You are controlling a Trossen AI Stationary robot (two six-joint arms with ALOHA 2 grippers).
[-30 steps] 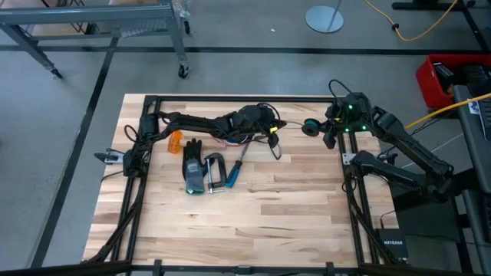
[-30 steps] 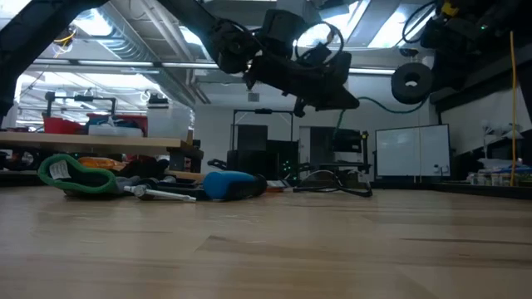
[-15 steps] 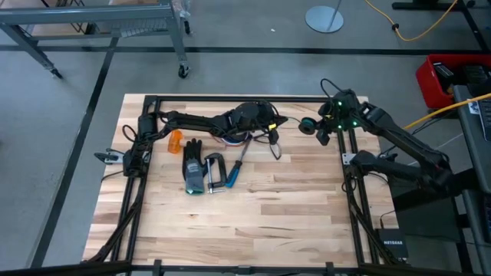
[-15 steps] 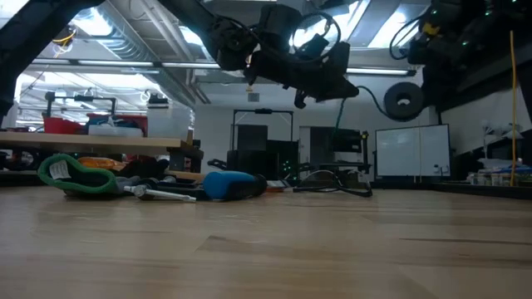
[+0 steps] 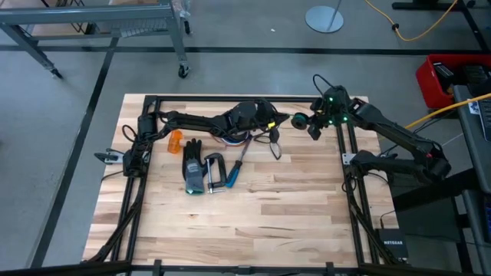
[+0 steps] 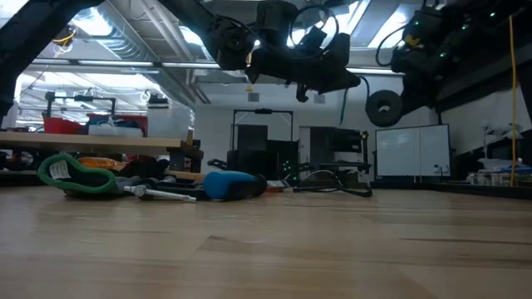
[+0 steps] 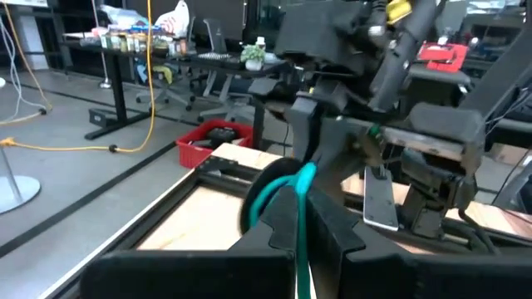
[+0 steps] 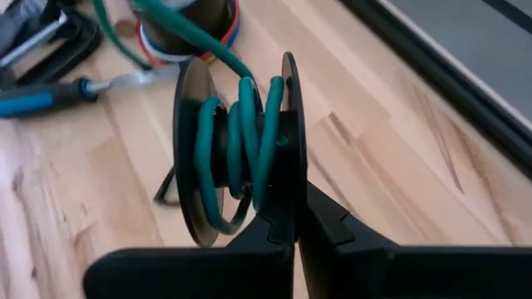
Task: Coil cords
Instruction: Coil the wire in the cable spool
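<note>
The right gripper (image 8: 293,228) holds a spool (image 8: 237,149), jaws clamped on its flange, above the tabletop's (image 5: 253,207) far edge. The teal cord (image 8: 249,124) wraps it; the left gripper (image 7: 301,218) pinches its free end. Thin and limp, it likely slips unless kept taut.

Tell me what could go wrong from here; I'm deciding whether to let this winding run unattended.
The right gripper pinches only one flange of the black spool, so it could twist loose. The teal cord sits in few, uneven turns and may slide off. The left gripper holds the cord close by; slack could snag.
</note>
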